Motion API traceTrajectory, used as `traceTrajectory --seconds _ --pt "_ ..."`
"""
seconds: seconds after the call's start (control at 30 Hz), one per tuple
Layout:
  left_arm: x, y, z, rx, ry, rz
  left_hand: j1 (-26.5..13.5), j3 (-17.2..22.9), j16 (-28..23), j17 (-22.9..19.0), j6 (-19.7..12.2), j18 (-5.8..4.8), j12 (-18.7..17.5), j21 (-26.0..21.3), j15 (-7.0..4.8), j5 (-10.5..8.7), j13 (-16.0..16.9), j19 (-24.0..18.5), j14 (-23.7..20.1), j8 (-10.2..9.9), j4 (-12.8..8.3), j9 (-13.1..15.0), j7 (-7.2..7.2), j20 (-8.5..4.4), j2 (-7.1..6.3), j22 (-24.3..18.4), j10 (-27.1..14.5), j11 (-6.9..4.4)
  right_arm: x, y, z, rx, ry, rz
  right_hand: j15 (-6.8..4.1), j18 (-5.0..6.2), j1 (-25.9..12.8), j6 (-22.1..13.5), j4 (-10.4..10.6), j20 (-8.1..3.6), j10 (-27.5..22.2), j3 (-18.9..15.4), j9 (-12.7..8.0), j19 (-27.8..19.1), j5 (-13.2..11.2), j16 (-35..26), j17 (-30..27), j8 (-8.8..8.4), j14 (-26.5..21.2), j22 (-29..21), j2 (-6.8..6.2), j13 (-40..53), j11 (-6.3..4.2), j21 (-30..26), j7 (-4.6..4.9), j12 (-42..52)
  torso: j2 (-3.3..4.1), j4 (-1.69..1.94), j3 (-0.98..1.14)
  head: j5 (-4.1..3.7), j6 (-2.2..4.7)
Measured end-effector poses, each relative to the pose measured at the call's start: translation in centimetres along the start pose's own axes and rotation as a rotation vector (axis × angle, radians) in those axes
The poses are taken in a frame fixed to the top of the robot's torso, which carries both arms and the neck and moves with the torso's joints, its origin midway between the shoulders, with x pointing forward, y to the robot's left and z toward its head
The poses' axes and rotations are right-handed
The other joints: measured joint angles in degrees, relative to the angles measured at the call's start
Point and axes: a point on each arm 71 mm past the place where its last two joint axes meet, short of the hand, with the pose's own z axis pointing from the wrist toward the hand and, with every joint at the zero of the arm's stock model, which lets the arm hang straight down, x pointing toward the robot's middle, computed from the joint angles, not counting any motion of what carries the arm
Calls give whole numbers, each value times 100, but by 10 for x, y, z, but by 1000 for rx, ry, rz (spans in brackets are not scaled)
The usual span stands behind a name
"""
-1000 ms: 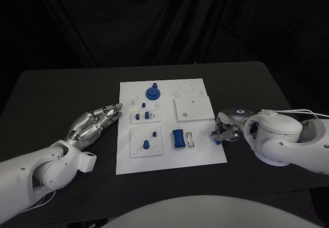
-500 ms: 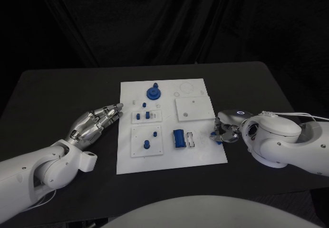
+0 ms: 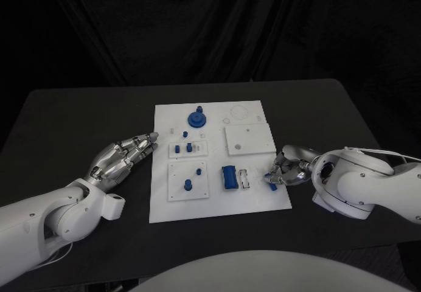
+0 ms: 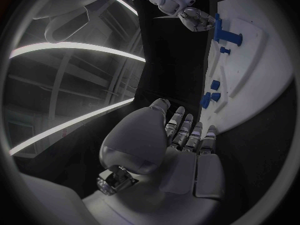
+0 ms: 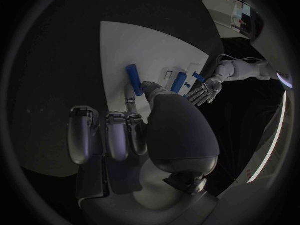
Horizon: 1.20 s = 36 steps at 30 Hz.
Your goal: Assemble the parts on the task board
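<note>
The right hand [image 3: 287,169] sits at the right edge of the task board [image 3: 263,201], its fingers curled down around a small blue part [image 3: 273,186] that lies at that edge. In the right wrist view the same hand [image 5: 134,130] has a thumb and a fingertip set against a blue peg-like part [image 5: 134,80] on the white plate, the other fingers bent in beside it; whether the piece is lifted or only touched I cannot tell. Just beside that hand, towards the board's middle, lies a blue block [image 3: 228,177] next to a small white slotted piece [image 3: 244,179].

The left hand [image 3: 121,159] is held above the black table [image 3: 70,121], fingers straight and close together, holding nothing, its fingertips reaching the board's left edge. Near those fingertips two small blue pegs [image 3: 182,148] stand in an oblong white panel, and below them another panel carries a blue pin [image 3: 186,185]. At the far end of the board stands a round blue knob [image 3: 196,118], well apart from both hands.
</note>
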Motion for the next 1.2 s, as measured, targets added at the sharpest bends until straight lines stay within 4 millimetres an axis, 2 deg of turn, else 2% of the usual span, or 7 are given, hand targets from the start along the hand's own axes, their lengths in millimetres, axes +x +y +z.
traceTrajectory --seconds 0.3,0.6,0.73,0.8,1.2 --pt "1 1 1 0 3 -2 0 0 0 0 0 0 0 0 0 0 0 0 0 0 0 0 0 0 0 0 0 0 -3 17 2 -24 21 137 -21 0 -72 0 7 0 22 41 105 0 -44 0 0 42 21 0 -5 0 -21 0 0 0 -5 2 -1 4 0" --pt "1 1 1 1 5 -3 0 16 0 0 0 0 0 0 0 0 0 0 0 0 -16 0 0 -1 0 0 0 0 1 29 7 -56 39 192 -21 0 -109 0 -8 0 22 88 104 0 -59 0 0 42 22 0 2 0 -21 0 0 0 1 21 -16 14 0" --pt "2 1 2 2 7 -4 0 16 0 0 0 0 0 0 0 0 0 0 0 0 -16 0 0 -1 0 0 0 0 3 34 9 -69 44 201 -21 0 -148 0 -9 0 22 89 104 0 -65 -5 0 42 22 -1 9 -1 -21 0 0 0 4 21 -14 16 0" --pt "2 1 2 2 7 -5 0 16 0 0 0 0 0 0 0 0 0 0 0 0 -16 0 0 -1 0 0 0 0 3 35 10 -72 45 204 -21 0 -172 0 -97 0 22 176 104 0 -66 -23 0 41 22 -1 -11 -1 -21 0 0 0 5 20 -13 19 0" --pt "2 1 1 2 7 -5 0 16 0 0 0 0 0 0 0 0 0 0 0 0 -16 0 0 -1 0 0 0 0 4 39 16 -80 50 207 -20 -1 -240 0 -91 0 22 233 120 0 -68 -23 0 39 22 -1 -7 4 -20 -25 0 0 5 9 -7 42 0"
